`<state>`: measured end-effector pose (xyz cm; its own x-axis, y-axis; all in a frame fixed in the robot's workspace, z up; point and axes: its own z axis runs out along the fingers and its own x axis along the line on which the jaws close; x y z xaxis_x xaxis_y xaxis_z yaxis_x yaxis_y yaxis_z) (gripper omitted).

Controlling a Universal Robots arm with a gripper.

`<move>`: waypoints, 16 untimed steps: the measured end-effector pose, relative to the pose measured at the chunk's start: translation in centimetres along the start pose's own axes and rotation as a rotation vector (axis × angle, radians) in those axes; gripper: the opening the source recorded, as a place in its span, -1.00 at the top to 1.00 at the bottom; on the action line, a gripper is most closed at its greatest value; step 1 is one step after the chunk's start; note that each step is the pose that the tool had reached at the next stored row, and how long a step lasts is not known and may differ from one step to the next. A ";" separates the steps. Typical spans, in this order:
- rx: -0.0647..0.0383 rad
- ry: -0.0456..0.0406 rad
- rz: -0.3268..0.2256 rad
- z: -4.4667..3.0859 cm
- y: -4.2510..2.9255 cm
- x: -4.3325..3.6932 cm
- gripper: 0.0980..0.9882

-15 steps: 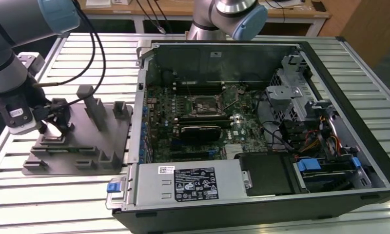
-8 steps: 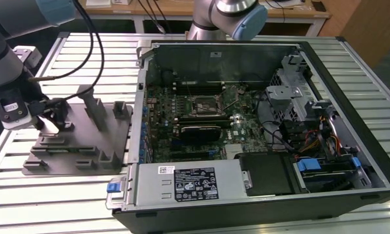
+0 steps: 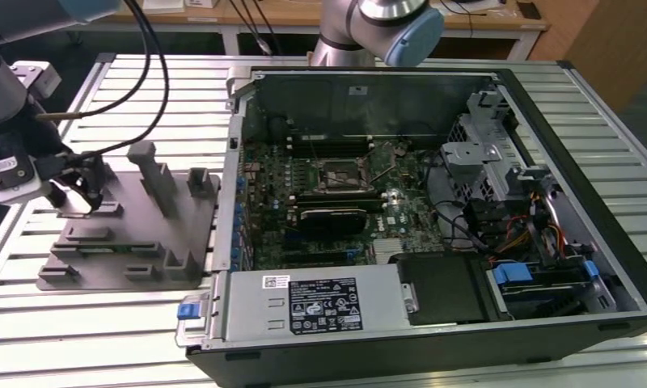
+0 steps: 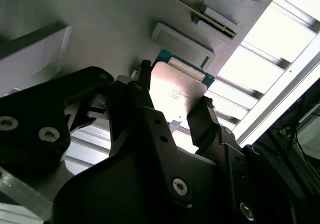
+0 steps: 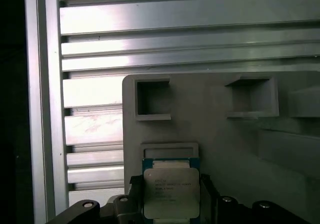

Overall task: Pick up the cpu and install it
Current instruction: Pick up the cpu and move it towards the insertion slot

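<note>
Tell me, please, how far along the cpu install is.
Done: the approach, the pincer being at the fixture. In hand: the grasp, the pincer shut on the cpu. Left: the install; the socket sits without it.

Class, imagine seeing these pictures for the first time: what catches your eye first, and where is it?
The open computer case dominates the exterior view's centre and right, its green motherboard bared. At that view's left the gripper sits low over the grey fixture plate, straddling the silvery cpu.
</note>
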<state>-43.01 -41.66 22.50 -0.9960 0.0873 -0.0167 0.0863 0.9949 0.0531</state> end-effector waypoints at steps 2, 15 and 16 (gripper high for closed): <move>0.000 -0.0001 0.000 -0.45 0.02 -0.01 0.00; 0.000 -0.0006 0.000 -3.35 0.18 -0.06 0.00; 0.000 -0.0006 0.000 -3.61 0.20 -0.06 0.00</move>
<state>-43.01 -41.66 26.12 -0.9960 0.0873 -0.0172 0.0862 0.9949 0.0532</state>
